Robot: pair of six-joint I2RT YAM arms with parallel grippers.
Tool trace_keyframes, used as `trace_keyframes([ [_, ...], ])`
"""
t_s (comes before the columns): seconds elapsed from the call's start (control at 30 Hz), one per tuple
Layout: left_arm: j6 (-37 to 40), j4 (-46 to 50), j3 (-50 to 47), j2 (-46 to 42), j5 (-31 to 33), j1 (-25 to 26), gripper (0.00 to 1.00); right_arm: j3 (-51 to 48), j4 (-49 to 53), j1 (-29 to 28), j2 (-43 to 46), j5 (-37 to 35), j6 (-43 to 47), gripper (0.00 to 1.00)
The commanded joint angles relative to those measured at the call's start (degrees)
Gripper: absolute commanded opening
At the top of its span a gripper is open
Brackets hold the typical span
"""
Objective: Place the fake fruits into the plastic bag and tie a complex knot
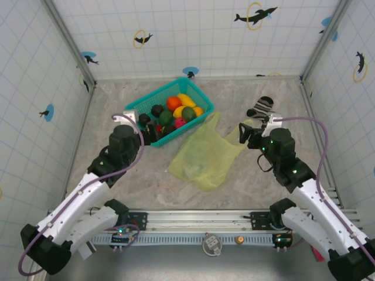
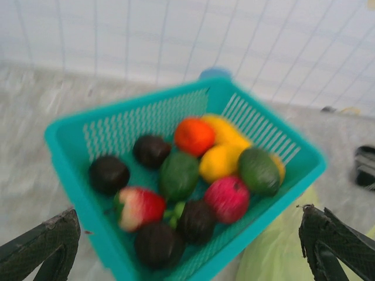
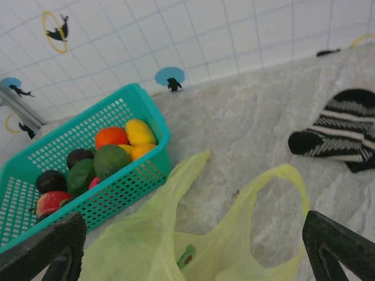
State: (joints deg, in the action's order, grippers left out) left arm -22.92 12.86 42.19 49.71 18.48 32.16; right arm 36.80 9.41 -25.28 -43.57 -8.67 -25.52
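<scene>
Both tools gape wide, holding nothing. The left tool (image 1: 149, 132) sits at the basket's (image 1: 193, 120) near corner, the fruits (image 1: 176, 111) heaped inside just ahead, so it is nearer. The bag (image 1: 202, 155) lies flat against the basket's near side, with the right tool (image 1: 243, 133) beyond.

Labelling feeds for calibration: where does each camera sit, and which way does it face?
Top: above and behind the arms, looking down at the table; left gripper and right gripper show.
Left wrist: faces the basket of fruits; own open fingers at bottom corners.
Right wrist: faces bag, basket, striped cloth; own fingers below.
Wrist views share the basket.
</scene>
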Motion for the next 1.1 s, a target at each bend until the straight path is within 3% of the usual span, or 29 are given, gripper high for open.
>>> trace_keyframes([
  [0.0,-10.27,12.16,-0.32,3.83,3.50,-1.10,0.98,4.11,7.90,5.06,-5.87,9.66,-5.10,0.99],
  [0.07,-14.88,14.60,0.64,6.33,2.02,-5.33,0.98,3.72,7.50,5.35,-7.21,8.25,-7.02,1.00],
  [0.13,-17.05,15.03,0.85,8.64,-2.46,-13.41,0.98,4.59,9.02,6.83,-8.50,9.92,-7.92,0.99],
  [0.23,-17.80,9.41,-0.79,11.38,-9.87,-21.98,0.97,4.90,10.92,7.14,-9.45,8.29,-7.98,0.93],
  [0.33,-19.05,0.74,-1.64,16.59,-19.19,-26.36,0.94,4.60,11.91,8.28,-10.46,9.90,-7.06,0.90],
  [0.53,-20.76,-13.07,0.63,26.32,-27.77,-26.97,0.81,5.05,15.14,9.74,-10.26,9.21,-4.66,0.86],
  [0.63,-20.77,-10.41,5.19,32.85,-28.64,-26.98,0.64,5.30,17.32,12.36,-9.10,8.33,-4.11,0.82],
  [0.77,-18.60,-11.46,7.88,38.73,-31.18,-26.59,0.44,6.07,19.28,16.93,-8.64,12.40,-2.28,0.75],
  [0.93,-11.69,-8.98,17.70,47.22,-30.50,-24.45,0.29,6.87,20.91,17.68,-8.78,9.65,-1.26,0.72],
  [1.07,-5.04,-4.83,28.26,54.82,-26.89,-21.12,0.24,7.36,21.12,17.76,-8.65,9.11,-1.52,0.72],
])
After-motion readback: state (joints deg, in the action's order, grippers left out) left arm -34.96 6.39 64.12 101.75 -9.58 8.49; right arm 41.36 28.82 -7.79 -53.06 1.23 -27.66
